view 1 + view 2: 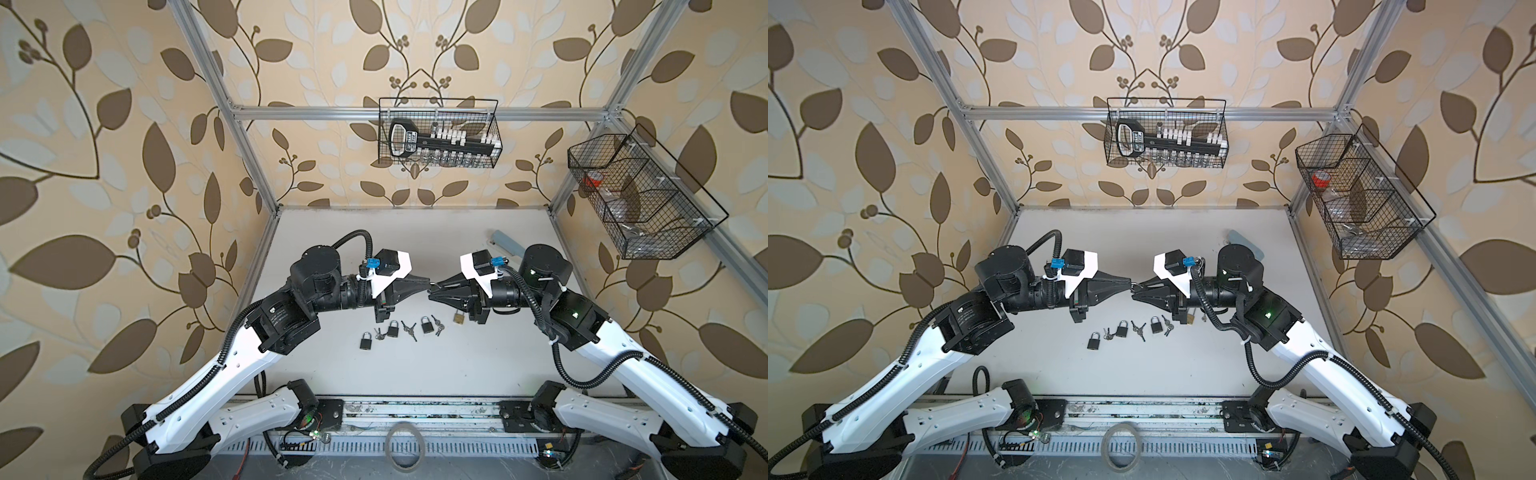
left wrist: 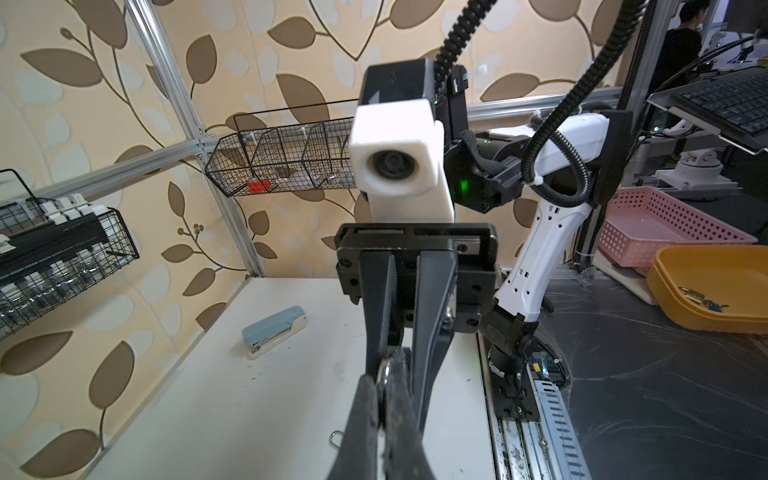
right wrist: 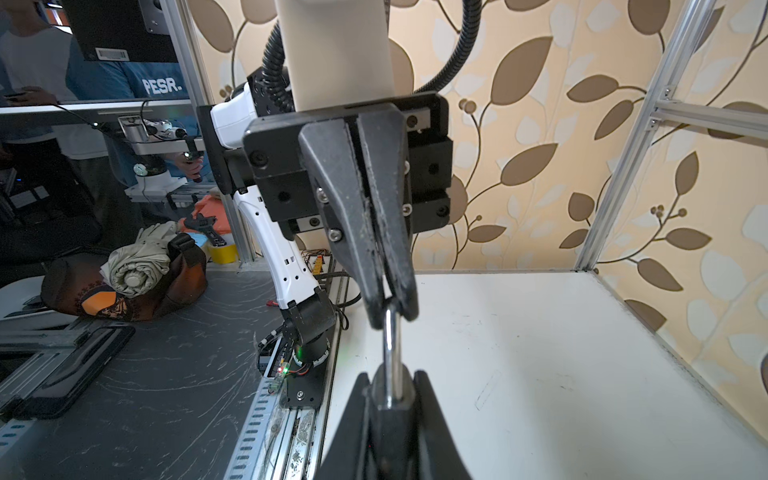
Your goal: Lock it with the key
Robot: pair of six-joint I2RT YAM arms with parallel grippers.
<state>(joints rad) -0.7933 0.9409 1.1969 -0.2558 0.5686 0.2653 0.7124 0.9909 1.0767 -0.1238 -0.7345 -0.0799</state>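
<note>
**Top views.** Left claw [image 1: 428, 282] and right claw [image 1: 432, 291] meet tip to tip, raised off the worktop [image 1: 374, 249]. The padlock [image 1: 433, 286] is a speck between the tips. Both claws look closed on it, but it is too small here to be sure. On the worktop below the claws lie a row of black padlocks [image 1: 392, 329] and loose keys [image 1: 408, 330]. A brass padlock [image 1: 459, 318] sits under the right claw. No key shows at the held padlock.

**Left wrist.** Left claw [image 2: 384, 399] is together, pinching the shackle [image 2: 384, 369] edge-on between its fingers. The right claw faces it just beyond.
- Risk: round, thin steel in a narrow pinch. A sideways tug from the other arm could roll it out.

**Right wrist.** Right claw [image 3: 388, 399] is clamped on the padlock body. The shackle [image 3: 390, 340] runs out from it to the left claw [image 3: 388, 301], which grips the top of the bow. Cannot tell whether the shackle is seated or raised.
- Risk: if the arms press together off-axis, the free leg may miss its hole and jam, or the body may twist in the right claw.
- Risk: both claws are occupied and the keys are down on the worktop. Fetching one means releasing one grip, which leaves the padlock on a single hold.
- Risk: a drop would land it among the look-alike padlocks below and invite a mix-up of lock and key.
</note>
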